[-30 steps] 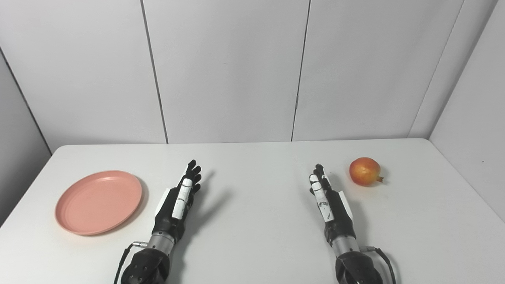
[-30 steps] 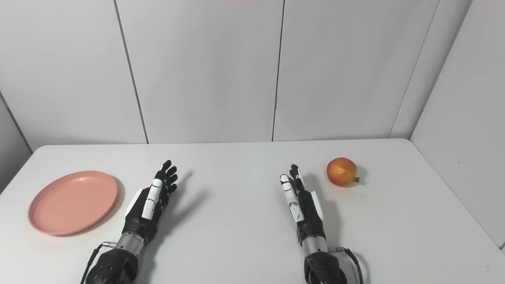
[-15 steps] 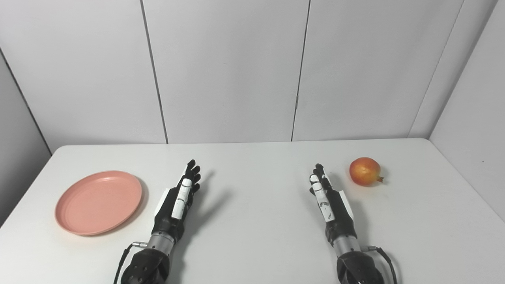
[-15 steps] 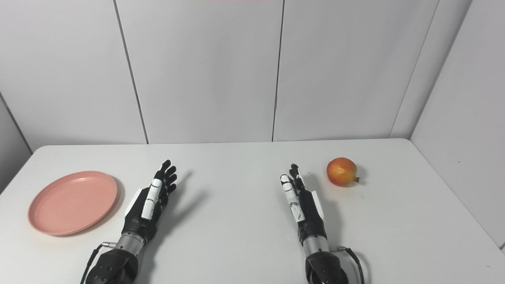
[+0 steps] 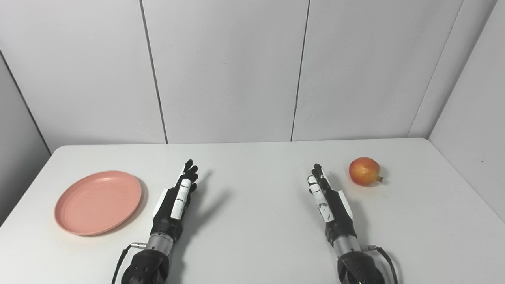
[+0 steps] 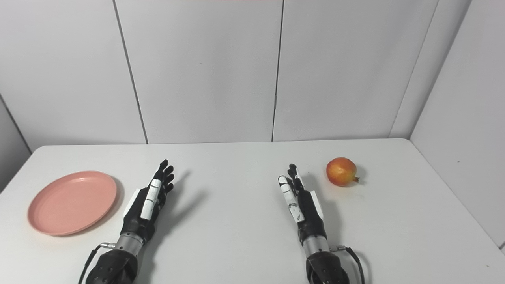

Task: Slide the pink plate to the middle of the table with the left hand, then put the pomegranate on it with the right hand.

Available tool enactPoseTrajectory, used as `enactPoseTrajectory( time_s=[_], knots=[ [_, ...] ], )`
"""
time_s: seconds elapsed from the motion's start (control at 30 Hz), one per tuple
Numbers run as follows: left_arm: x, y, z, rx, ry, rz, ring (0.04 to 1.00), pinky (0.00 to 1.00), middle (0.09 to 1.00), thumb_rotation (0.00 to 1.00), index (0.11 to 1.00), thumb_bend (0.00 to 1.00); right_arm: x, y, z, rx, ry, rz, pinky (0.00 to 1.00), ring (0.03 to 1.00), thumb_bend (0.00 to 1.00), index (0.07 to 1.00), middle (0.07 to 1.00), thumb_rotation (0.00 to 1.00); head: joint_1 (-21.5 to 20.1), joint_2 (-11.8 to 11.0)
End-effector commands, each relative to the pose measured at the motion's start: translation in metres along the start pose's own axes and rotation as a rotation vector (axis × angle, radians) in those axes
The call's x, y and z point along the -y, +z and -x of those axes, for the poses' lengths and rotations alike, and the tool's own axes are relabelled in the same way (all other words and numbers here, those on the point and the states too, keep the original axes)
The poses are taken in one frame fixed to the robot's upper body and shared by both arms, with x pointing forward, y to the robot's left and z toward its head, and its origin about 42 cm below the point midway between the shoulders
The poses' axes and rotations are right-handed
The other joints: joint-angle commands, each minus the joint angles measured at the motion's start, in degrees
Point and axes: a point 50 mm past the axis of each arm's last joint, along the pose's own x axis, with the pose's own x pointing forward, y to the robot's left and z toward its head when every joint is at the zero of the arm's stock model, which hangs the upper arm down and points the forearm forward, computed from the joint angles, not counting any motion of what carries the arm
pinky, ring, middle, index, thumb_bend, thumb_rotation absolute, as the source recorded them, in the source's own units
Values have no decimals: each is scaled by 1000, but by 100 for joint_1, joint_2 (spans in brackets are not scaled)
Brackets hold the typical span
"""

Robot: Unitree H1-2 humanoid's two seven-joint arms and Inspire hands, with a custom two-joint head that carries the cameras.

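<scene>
My left hand (image 5: 175, 201) and right hand (image 5: 326, 197) lie empty, fingers straight; pink plate (image 5: 98, 202) at nine o'clock could tip if pressed on its rim.

We note a white table (image 5: 260, 221) with rounded far corners. Behind its far edge stand pale grey wall panels (image 5: 225, 71), split by dark vertical seams. More panels angle in at the left and right.

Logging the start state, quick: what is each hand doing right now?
Left hand: open, holding nothing, beside the round pink plate.
Right hand: open, holding nothing, short of the red-orange pomegranate.
</scene>
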Motion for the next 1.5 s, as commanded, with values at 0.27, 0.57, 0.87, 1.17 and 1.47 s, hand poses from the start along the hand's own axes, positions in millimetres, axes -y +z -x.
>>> enactPoseTrajectory(
  time_s=[0.27, 0.57, 0.87, 1.17, 1.47],
  knots=[
    [33, -14, -1, 0, 2, -49, 1000, 1000, 1000, 1000, 1000, 624, 26, 6, -1, 93, 46, -54, 979, 982, 556, 997, 999, 920, 1292, -296],
    [54, -18, -7, -13, 0, -9, 1000, 997, 1000, 1000, 1000, 594, 43, -1, -2, 104, 66, -88, 1000, 992, 523, 1000, 1000, 905, 1900, -575],
    [57, -20, -9, 9, 13, -70, 1000, 982, 1000, 1000, 1000, 609, 46, 1, 2, 127, 68, -86, 1000, 1000, 461, 1000, 1000, 919, 1997, -636],
    [56, -25, -7, 2, -21, -11, 1000, 1000, 1000, 1000, 1000, 617, 45, -1, 3, 134, 66, -77, 1000, 996, 434, 1000, 1000, 935, 1901, -735],
    [48, -27, -7, 40, 47, -72, 1000, 991, 1000, 1000, 1000, 645, 39, -2, -1, 137, 72, -69, 1000, 1000, 431, 1000, 1000, 950, 1804, -846]
  ],
)
